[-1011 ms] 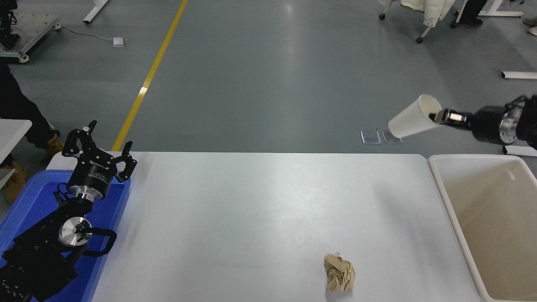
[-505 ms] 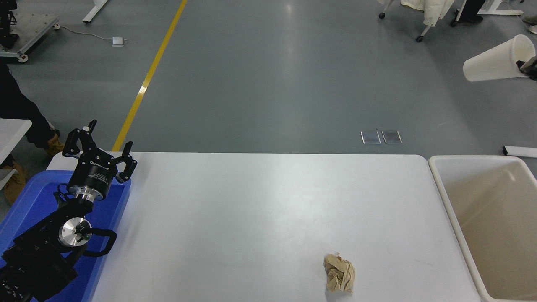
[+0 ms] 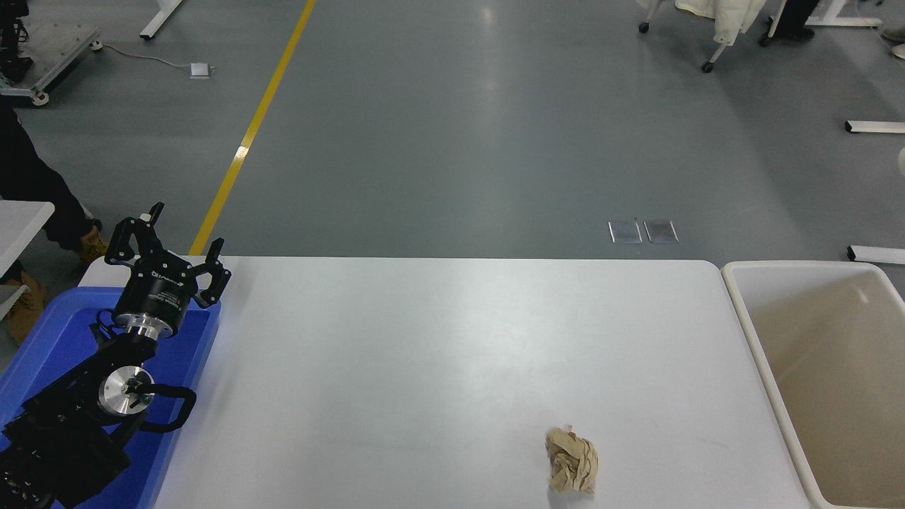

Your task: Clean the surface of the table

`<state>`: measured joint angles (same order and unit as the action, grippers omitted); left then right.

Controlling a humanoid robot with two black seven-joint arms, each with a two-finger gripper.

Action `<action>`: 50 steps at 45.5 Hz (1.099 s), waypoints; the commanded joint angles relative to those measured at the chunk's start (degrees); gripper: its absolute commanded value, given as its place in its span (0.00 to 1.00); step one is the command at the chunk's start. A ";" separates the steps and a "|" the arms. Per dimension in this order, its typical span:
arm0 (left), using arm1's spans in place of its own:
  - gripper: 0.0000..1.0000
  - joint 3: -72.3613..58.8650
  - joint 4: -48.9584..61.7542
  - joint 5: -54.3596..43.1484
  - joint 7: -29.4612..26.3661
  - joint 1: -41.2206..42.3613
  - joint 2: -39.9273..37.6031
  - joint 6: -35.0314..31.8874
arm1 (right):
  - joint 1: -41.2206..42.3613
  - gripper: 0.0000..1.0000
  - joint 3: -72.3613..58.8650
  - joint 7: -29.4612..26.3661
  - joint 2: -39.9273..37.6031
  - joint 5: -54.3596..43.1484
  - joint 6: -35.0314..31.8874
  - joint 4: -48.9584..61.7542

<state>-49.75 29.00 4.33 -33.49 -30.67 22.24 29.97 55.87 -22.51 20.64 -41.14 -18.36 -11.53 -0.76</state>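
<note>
The white table surface (image 3: pixel 424 353) fills the lower middle of the head view. A crumpled brown paper ball (image 3: pixel 571 461) lies on it near the front edge, right of centre. My left gripper (image 3: pixel 167 239) is parked at the lower left over a blue tray (image 3: pixel 49 332), fingers open and empty. My right arm and gripper are out of view. A small white sliver (image 3: pixel 902 161) shows at the right edge; I cannot tell what it is.
A beige rectangular bin (image 3: pixel 751 332) stands against the table's right end, open and apparently empty. A person's dark leg and brown shoe (image 3: pixel 88 244) are at the far left beside a small white table (image 3: pixel 21 215). Grey floor lies beyond.
My right gripper, holding a white paper cup, swung up and to the right and has left the view. The paper ball and left arm have not moved.
</note>
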 commanded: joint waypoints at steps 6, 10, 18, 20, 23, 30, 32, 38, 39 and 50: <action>1.00 0.00 0.00 -0.03 0.00 0.00 -0.01 0.00 | -14.29 0.00 3.70 -1.21 3.70 3.25 5.90 1.11; 1.00 0.00 0.00 0.06 0.00 0.00 -0.01 0.00 | -15.79 0.00 3.79 -1.21 5.02 3.25 6.95 1.11; 1.00 0.00 0.00 -0.03 0.00 0.00 -0.01 0.00 | -18.34 0.00 3.88 -1.21 8.00 3.25 8.89 1.02; 1.00 0.00 0.00 -0.03 0.00 0.00 -0.01 0.00 | -18.95 0.00 3.88 -1.21 8.79 3.25 9.33 1.02; 1.00 0.00 0.00 0.06 0.00 0.00 -0.01 0.00 | -19.83 0.00 4.23 -1.21 10.11 3.25 10.12 1.02; 1.00 0.00 0.00 -0.03 0.00 0.00 -0.01 0.00 | -20.80 0.00 4.14 -1.21 11.35 3.16 11.09 1.02; 1.00 0.00 0.00 -0.03 0.00 0.00 -0.01 0.00 | -21.15 0.00 4.14 -1.21 11.61 3.16 11.26 1.02; 1.00 0.00 0.00 -0.03 0.00 0.00 -0.01 0.00 | -22.47 0.00 3.97 -1.21 12.49 3.07 11.35 1.02; 1.00 0.00 0.00 -0.03 0.00 0.00 -0.01 0.00 | -22.73 0.00 3.97 -1.21 12.75 3.07 11.35 1.02; 1.00 0.00 0.00 -0.03 0.00 0.00 0.08 -0.09 | -23.35 0.00 4.14 -1.21 13.54 3.07 11.35 1.02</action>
<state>-49.75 29.00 4.34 -33.49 -30.67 22.24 29.97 33.64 -18.48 19.43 -28.68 -15.30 -0.49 0.25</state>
